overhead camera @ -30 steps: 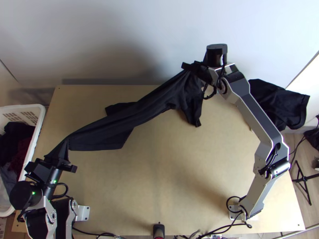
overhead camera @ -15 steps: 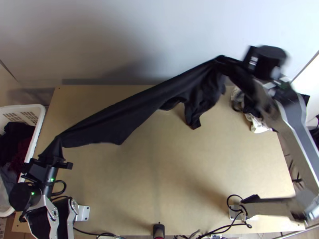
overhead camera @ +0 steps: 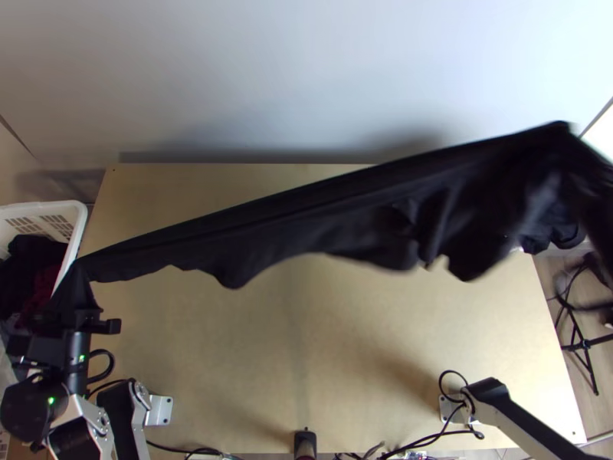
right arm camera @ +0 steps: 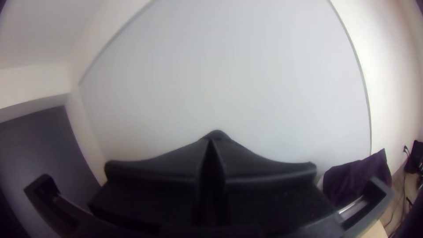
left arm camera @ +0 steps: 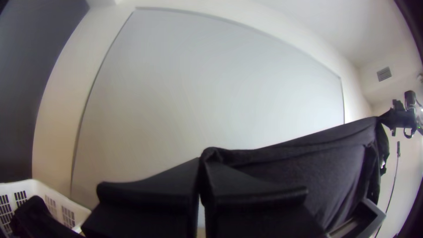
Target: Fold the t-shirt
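The black t-shirt hangs stretched between the two grippers across the table's far half, pulled into a long taut upper edge with its lower side loose and wavy. My left gripper, low at the table's left side, is shut on one end; in the left wrist view, cloth comes out between the fingertips of the left gripper. Beyond the table's far right corner, the blurred right gripper holds the other end. A bit of cloth pokes up at the tips of the right gripper, shut on it.
A white basket with dark clothes stands at the left edge of the wooden table. Another dark cloth lies at the table's right side. A pale wall rises behind the table, and a black stand is off to the right.
The right arm has swung far to the right with its end of the shirt, drawing the cloth out long and taut. My left gripper has shifted slightly left, still holding the other end.
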Controlling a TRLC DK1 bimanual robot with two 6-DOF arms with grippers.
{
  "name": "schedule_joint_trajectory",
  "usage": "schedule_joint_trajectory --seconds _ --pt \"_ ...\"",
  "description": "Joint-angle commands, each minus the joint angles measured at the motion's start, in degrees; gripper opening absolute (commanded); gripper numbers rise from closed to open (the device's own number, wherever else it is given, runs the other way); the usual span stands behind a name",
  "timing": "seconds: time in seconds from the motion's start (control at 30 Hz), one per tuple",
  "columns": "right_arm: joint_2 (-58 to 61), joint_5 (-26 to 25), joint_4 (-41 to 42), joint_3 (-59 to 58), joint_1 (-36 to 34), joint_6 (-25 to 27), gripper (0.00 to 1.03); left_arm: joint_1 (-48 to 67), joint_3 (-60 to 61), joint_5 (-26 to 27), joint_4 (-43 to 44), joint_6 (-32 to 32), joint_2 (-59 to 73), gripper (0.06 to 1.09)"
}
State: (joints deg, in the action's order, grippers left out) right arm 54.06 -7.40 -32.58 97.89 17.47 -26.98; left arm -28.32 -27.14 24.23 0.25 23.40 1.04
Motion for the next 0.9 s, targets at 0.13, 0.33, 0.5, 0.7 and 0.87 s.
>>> schedule_joint_trajectory --seconds 0.13,0.33,0.5,0.7,0.87 --pt "-4.67 -0.25 -8.47 14.7 -0.69 0.09 0.03 -1.04 -10.57 -2.43 -2.45 0.33 -1.21 0.09" --pt "-5.72 1.6 -8.64 14.53 -0.6 -0.53 0.03 -0.69 -17.51 -5.6 -1.57 0.42 -1.04 0.09" --pt "-7.57 4.41 -11.1 12.68 -0.6 -1.49 0.03 -0.07 -20.59 -6.83 -1.39 -0.72 -1.21 0.09" --pt "-11.0 14.43 -19.72 7.49 -0.6 -9.32 0.03 6.26 -26.13 -10.52 -1.48 -3.71 -1.13 0.09" --pt "-13.46 18.3 -19.54 -0.59 -0.69 -11.25 0.03 8.54 -28.24 -10.52 -4.65 -4.41 -1.21 0.09"
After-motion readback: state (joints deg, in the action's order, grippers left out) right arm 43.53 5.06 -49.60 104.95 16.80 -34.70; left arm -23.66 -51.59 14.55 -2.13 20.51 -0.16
